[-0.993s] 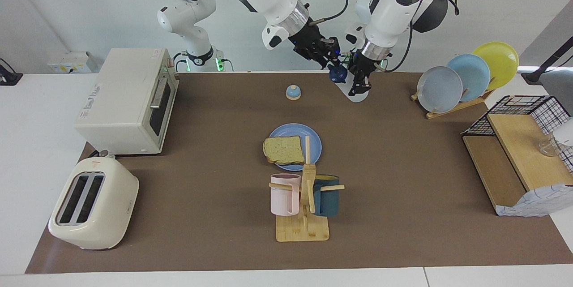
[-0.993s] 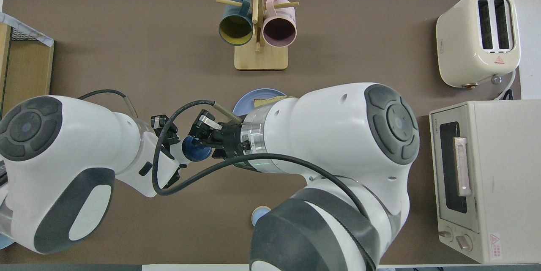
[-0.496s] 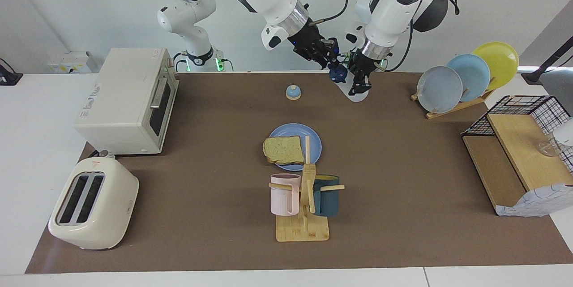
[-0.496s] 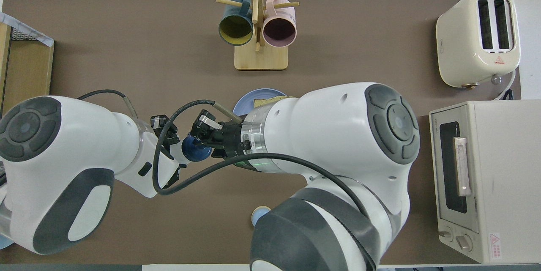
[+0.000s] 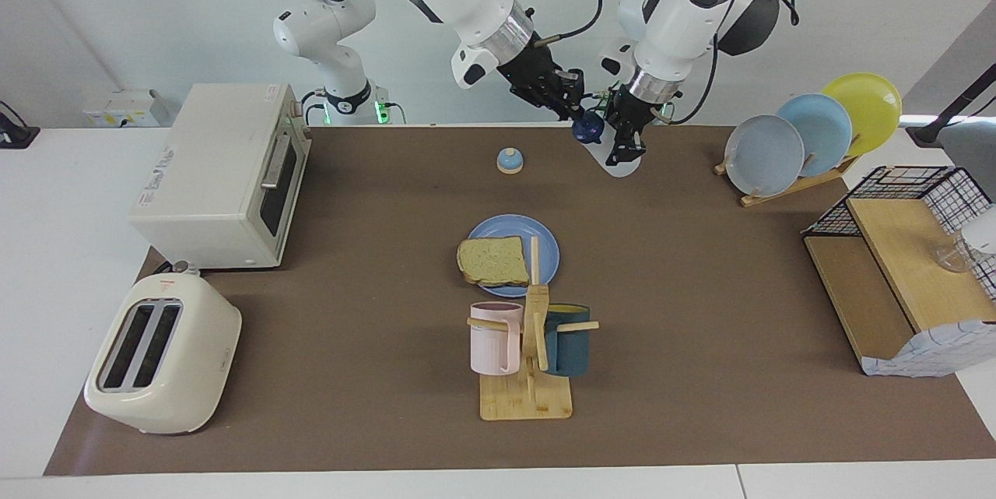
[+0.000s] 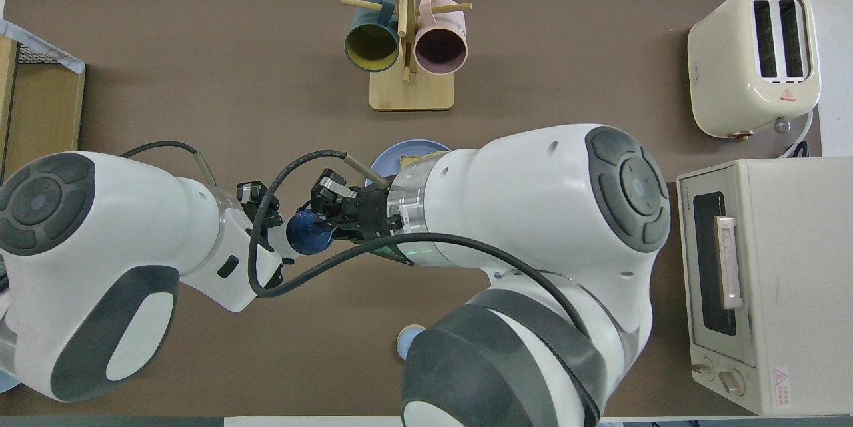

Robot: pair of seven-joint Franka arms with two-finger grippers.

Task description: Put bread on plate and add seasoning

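The bread (image 5: 492, 260) lies flat on the blue plate (image 5: 545, 238) in the middle of the table; in the overhead view only the plate's edge (image 6: 393, 155) and a sliver of the bread (image 6: 414, 160) show past the right arm. My left gripper (image 5: 625, 142) is shut on the seasoning bottle (image 5: 589, 128) and holds it tilted over the robots' edge of the table, its navy cap toward my right gripper (image 5: 568, 93). The right gripper hangs just beside and above the cap. In the overhead view the left gripper (image 6: 270, 227), the bottle's cap (image 6: 306, 234) and the right gripper (image 6: 328, 206) sit close together.
A small blue-domed bell (image 5: 510, 161) stands nearer the robots than the plate. A mug rack (image 5: 529, 343) with two mugs stands farther out. A toaster oven (image 5: 226, 172) and toaster (image 5: 159, 355) are at the right arm's end; a plate rack (image 5: 809, 137) and wire shelf (image 5: 910, 273) at the left arm's end.
My right gripper has barely moved and is closing its fingers by the bottle's cap. The left gripper and the bottle have stayed in place.
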